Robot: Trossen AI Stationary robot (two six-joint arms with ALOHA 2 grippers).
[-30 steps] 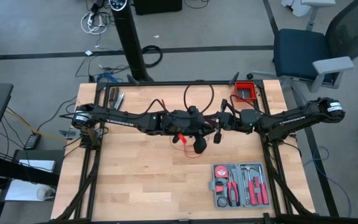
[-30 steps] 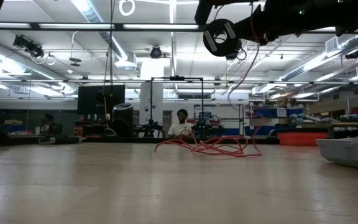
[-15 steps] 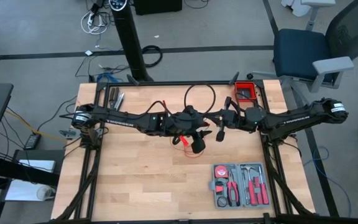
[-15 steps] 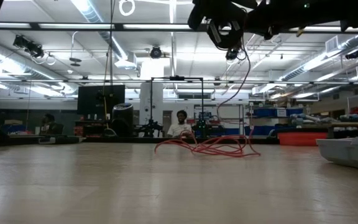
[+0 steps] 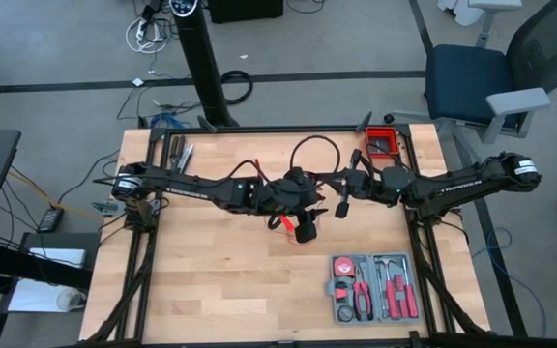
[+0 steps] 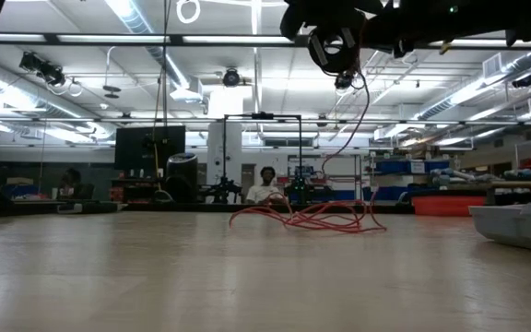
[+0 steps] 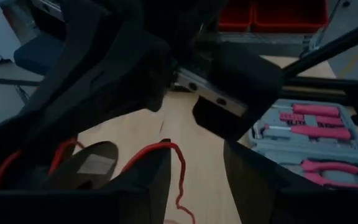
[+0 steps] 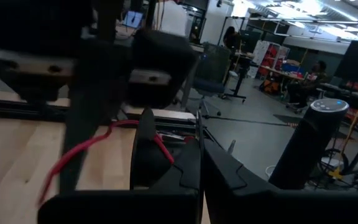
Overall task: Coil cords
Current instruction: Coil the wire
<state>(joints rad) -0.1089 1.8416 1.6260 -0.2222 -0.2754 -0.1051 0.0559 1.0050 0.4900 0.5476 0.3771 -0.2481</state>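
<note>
One thin red cord (image 6: 316, 218) lies as a loose, low tangle near the middle of the table (image 5: 211, 280), spread wider than it is tall in the low view, its long axis running from nine to three o'clock there. From the right end of that heap a single strand climbs steeply toward twelve o'clock to the arms overhead. The cord is thread-thin, bright red and limp, falling in open, uneven loops, not a tidy coil. In the high view only a short red piece (image 5: 285, 221) shows beside the left gripper (image 5: 305, 230), which hangs over the table's middle; its fingers stand apart, and in the left wrist view the cord (image 7: 178, 165) curves through the gap between them without being pinched. The right gripper (image 5: 340, 208) sits just at twelve o'clock of the left one, close to it, its fingers together; a red strand (image 8: 79, 157) runs just ahead of its fingers, but whether it is pinched I cannot tell.

Both dark arms cross over the cord from above and hide most of the heap in the high view. A grey tool case (image 5: 372, 287) with red-handled tools lies toward five o'clock of the grippers, well apart from the cord. A small red bin (image 5: 381, 144) sits at the table's far right corner. A blue office chair (image 5: 472, 82) stands on the floor beyond that corner.
</note>
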